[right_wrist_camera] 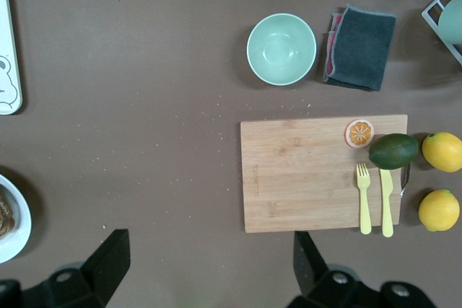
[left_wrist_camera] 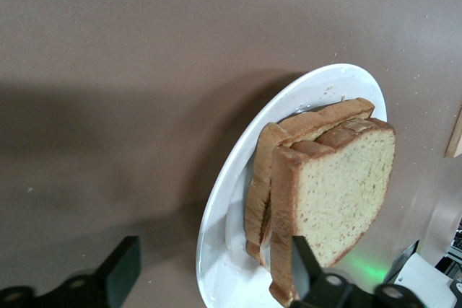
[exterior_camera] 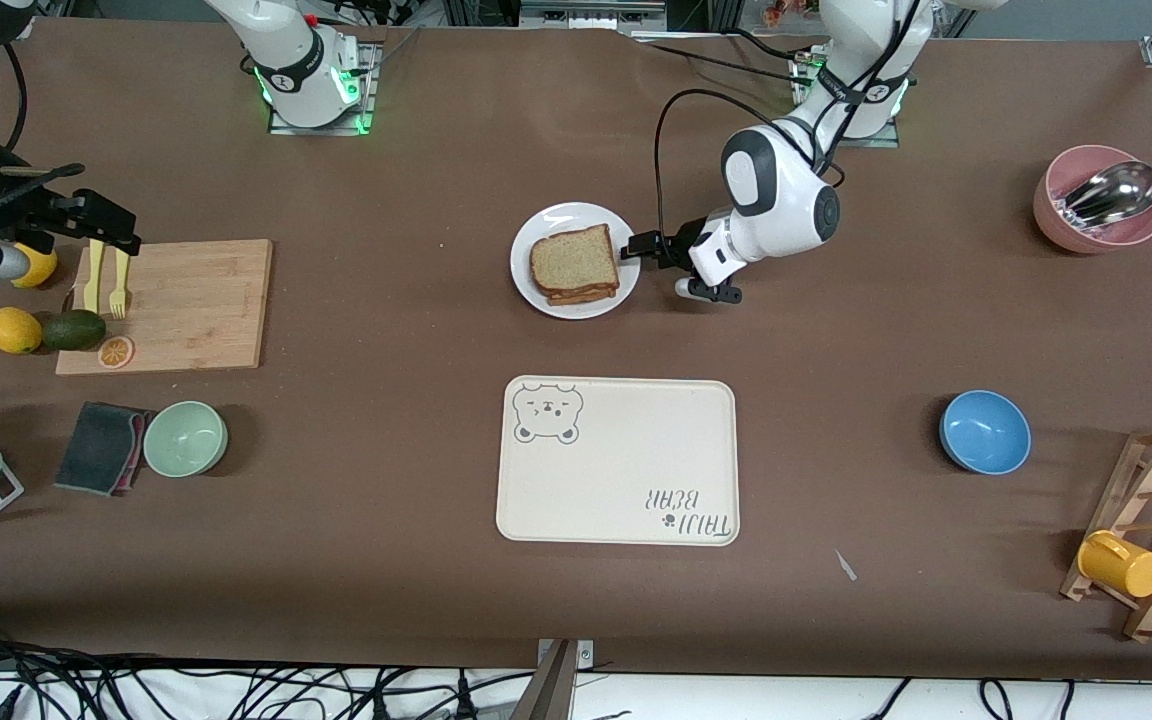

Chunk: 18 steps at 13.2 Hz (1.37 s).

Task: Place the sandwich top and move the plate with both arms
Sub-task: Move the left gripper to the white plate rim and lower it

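The sandwich top [exterior_camera: 576, 262] lies flat on a second slice on the plate [exterior_camera: 561, 218], near the table's middle. In the left wrist view the two stacked slices [left_wrist_camera: 346, 192] sit on the plate's white rim [left_wrist_camera: 231, 178]. My left gripper [exterior_camera: 642, 246] is low at the plate's edge toward the left arm's end. It is open [left_wrist_camera: 213, 268]: one finger is over the bare table, the other over the sandwich, with the rim between them. My right gripper [exterior_camera: 101, 222] is open and empty [right_wrist_camera: 209, 265], held high over the table by the cutting board.
A cream bear tray [exterior_camera: 616, 460] lies nearer the camera than the plate. A cutting board [exterior_camera: 176, 305] with fork, knife, avocado and lemons, a green bowl [exterior_camera: 186, 438] and a cloth are at the right arm's end. A blue bowl [exterior_camera: 984, 432], pink bowl [exterior_camera: 1096, 200] and mug rack [exterior_camera: 1136, 530] are at the left arm's end.
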Available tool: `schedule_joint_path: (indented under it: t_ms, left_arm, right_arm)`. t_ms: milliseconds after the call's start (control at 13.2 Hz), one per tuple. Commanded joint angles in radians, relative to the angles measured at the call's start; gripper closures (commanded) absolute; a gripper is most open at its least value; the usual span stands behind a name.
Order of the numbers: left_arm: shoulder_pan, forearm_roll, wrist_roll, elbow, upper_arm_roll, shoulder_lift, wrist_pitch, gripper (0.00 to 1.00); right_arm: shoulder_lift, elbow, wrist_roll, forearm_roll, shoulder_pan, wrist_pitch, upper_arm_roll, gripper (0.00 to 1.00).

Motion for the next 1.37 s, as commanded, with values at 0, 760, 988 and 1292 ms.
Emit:
schedule_joint_path:
  t_ms: [0, 760, 988, 1292]
  left_arm:
    - [-0.01, -0.132, 0.114, -0.008, -0.001, 0.006, 0.014, 0.18]
    - [-0.048, -0.198, 0.186, -0.051, -0.003, 0.025, 0.013, 0.24]
    - [-0.054, -0.226, 0.185, -0.051, -0.003, 0.029, 0.013, 0.29]
    - [-0.07, -0.234, 0.185, -0.049, -0.003, 0.031, 0.013, 0.5]
  right_arm:
    - [0.021, 0.052, 0.008, 0.005, 0.0, -0.009, 0.006, 0.0]
    - [0.03, 0.063, -0.003, 0.005, -0.003, -0.01, 0.003, 0.0]
    - [0.032, 0.063, -0.007, 0.003, -0.005, -0.012, 0.003, 0.0]
    - [0.032, 0.063, -0.01, 0.0, -0.011, -0.012, -0.002, 0.0]
